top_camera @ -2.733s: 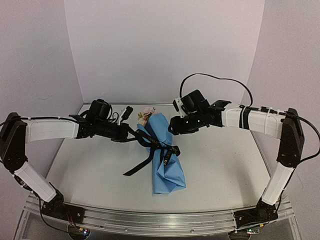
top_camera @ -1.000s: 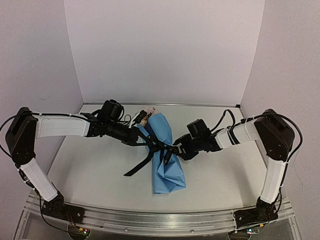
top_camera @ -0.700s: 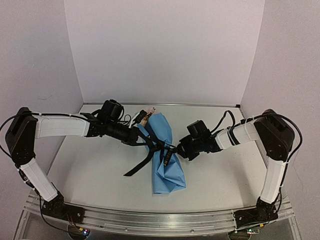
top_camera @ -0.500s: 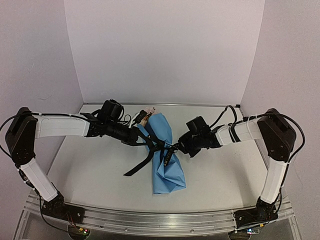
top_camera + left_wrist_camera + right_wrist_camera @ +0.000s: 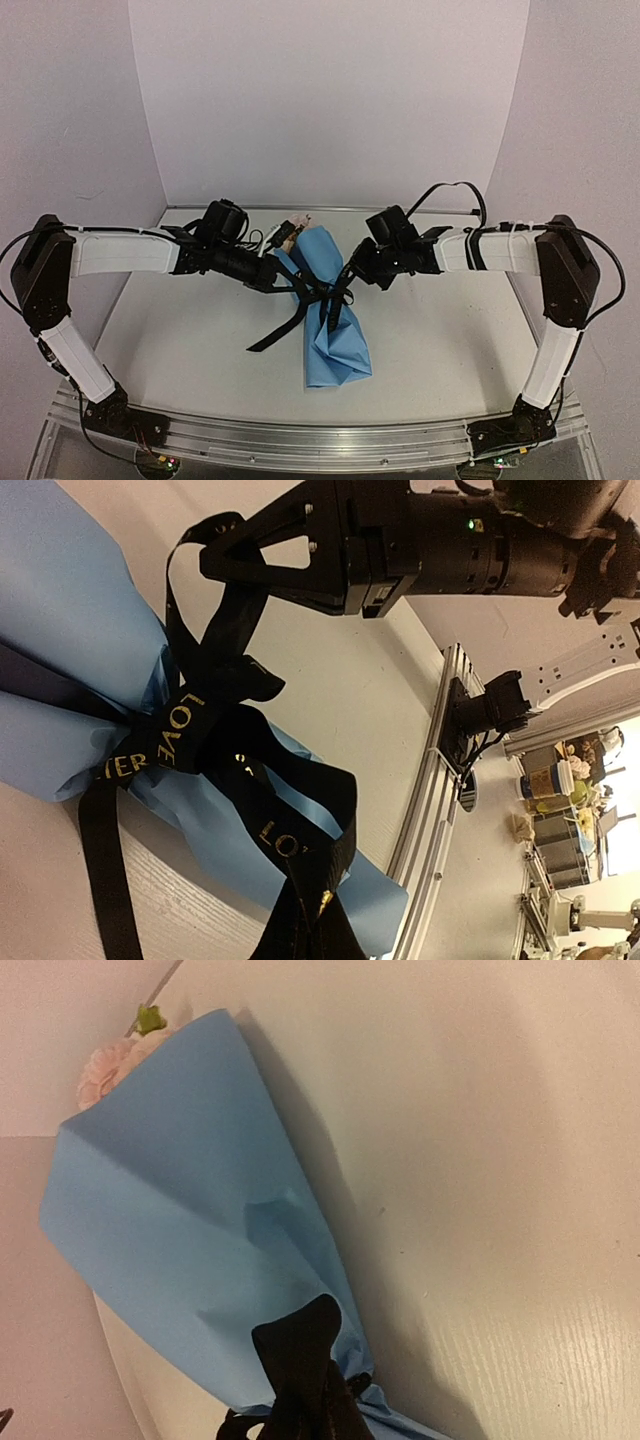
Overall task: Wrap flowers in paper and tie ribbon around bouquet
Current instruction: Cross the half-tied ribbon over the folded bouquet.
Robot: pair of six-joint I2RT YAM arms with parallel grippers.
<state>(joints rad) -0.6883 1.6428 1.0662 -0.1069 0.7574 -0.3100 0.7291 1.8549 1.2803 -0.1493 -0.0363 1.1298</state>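
The bouquet lies mid-table as a light blue paper bundle, with pale flowers poking out of its far end. A black ribbon with gold lettering is bound round its waist, and one tail trails to the near left. My left gripper is shut on a ribbon strand just left of the knot. My right gripper is shut on a ribbon loop just right of it, held above the paper. The left wrist view shows the right gripper pinching the ribbon. The right wrist view shows paper, a pink flower and ribbon.
White walls close in the table at the back and on both sides. An aluminium rail runs along the near edge with both arm bases on it. The right arm's base shows in the left wrist view.
My right gripper has closed on the ribbon loop and risen back and slightly left, drawing the loop up off the paper. The left arm and the bouquet have stayed put.
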